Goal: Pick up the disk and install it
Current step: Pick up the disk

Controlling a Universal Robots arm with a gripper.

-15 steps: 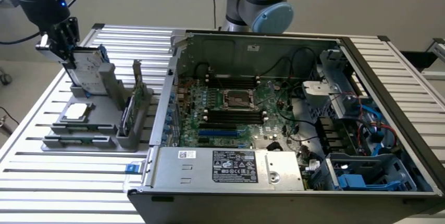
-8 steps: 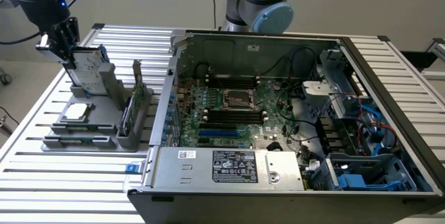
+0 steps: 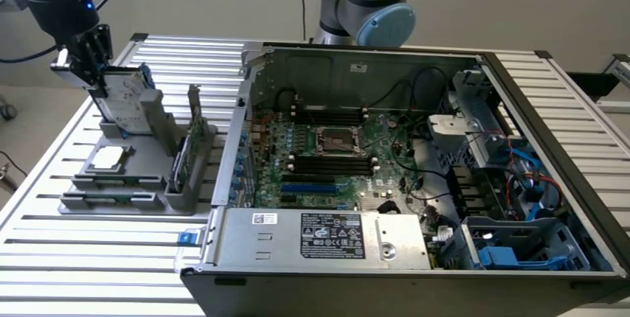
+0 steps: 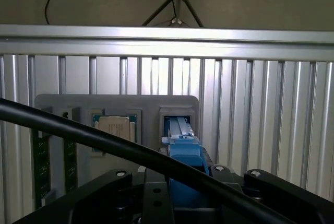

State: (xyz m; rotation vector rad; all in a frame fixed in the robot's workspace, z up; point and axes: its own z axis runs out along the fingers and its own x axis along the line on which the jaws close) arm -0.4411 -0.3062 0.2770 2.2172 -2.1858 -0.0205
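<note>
Exterior view, far left of the desk (image 3: 88, 265): the hand (image 3: 99, 85) sits over the top edge of the disk (image 3: 126, 97). The disk stands on edge in a grey holder (image 3: 147, 127), long axis roughly upright. Whether the hand has clamped it I cannot tell. I'd judge the disk stiff, fairly heavy and shock-sensitive, best gripped across its blue carrier (image 4: 183, 156).

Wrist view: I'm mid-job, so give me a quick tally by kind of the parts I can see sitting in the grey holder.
disk in blue carrier: 1
CPU chip: 1
green-edged circuit cards: 2
Total: 4
</note>
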